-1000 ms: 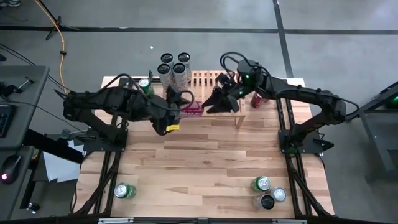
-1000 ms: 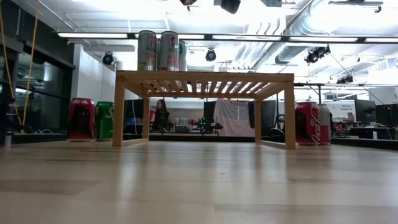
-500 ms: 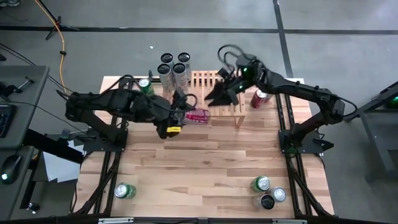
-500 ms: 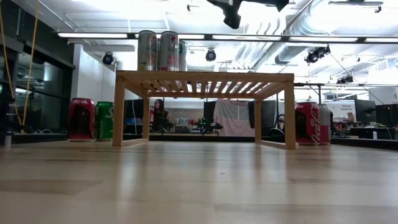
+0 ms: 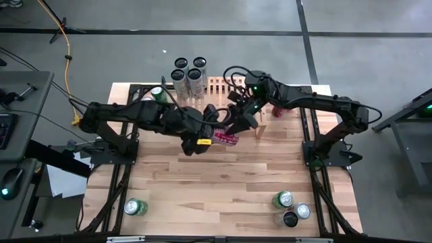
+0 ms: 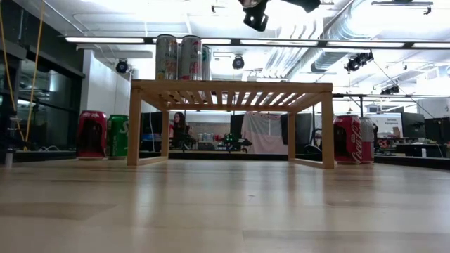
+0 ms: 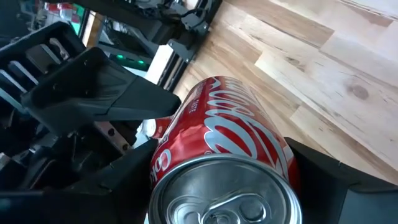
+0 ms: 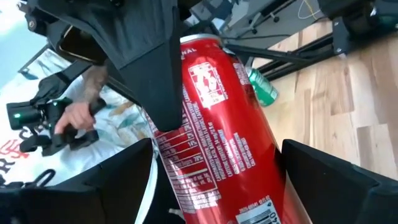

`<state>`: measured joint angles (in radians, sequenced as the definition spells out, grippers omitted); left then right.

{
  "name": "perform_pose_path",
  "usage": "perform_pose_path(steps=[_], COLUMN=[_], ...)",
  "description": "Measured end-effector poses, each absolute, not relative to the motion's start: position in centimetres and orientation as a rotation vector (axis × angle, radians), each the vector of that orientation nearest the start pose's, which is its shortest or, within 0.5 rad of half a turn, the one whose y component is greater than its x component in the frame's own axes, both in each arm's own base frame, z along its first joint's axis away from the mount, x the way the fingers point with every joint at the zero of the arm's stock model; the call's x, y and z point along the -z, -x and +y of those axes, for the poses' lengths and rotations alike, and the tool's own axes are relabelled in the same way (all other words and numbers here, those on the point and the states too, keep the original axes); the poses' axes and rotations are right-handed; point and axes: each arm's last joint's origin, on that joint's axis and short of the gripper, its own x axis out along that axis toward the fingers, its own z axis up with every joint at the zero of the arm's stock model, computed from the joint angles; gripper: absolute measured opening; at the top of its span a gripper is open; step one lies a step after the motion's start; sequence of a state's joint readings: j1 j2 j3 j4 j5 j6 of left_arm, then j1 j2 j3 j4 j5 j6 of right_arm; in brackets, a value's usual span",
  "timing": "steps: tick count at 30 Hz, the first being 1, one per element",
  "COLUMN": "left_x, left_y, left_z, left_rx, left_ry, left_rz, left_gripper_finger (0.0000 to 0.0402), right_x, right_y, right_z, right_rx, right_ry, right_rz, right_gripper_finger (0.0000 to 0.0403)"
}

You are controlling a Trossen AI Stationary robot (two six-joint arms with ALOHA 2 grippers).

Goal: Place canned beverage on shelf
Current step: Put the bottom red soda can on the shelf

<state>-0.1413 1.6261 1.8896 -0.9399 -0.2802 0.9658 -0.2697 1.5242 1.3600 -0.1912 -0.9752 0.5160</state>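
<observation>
left pincer grips red can | above wood table

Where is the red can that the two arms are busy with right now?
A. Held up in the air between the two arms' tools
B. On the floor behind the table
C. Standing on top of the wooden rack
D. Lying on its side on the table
A: the red can is off the table, gripped by the left tool, with the right tool around its other end.
</observation>
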Motion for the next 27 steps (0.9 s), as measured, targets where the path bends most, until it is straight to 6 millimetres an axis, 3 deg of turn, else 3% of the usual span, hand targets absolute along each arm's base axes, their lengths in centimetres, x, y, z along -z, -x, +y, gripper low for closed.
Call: perform_pose_path(steps=[13,18,27], left_x=[-43.2,-43.2,-43.2], left_y=[-32.8,-32.6,-32.5], left_z=[-3.8,-3.4,-3.4], left_rx=[0.196,0.168,0.125], left_ry=[-1.134,-1.099,-1.082], left_rz=[0.659,0.683,0.703], left_gripper_finger=[0.0283,0.0283,0.0283], right_x=[-35.8,-35.9,-36.0], right_y=[-33.1,-33.2,-33.0], right_z=[-5.7,-5.8,-6.7], right_rx=[-0.693,-0.569,-0.524], right_ry=[-0.726,-0.669,-0.651], right_rz=[0.506,0.466,0.444], right_gripper_finger=[0.0342,0.0342,0.0342])
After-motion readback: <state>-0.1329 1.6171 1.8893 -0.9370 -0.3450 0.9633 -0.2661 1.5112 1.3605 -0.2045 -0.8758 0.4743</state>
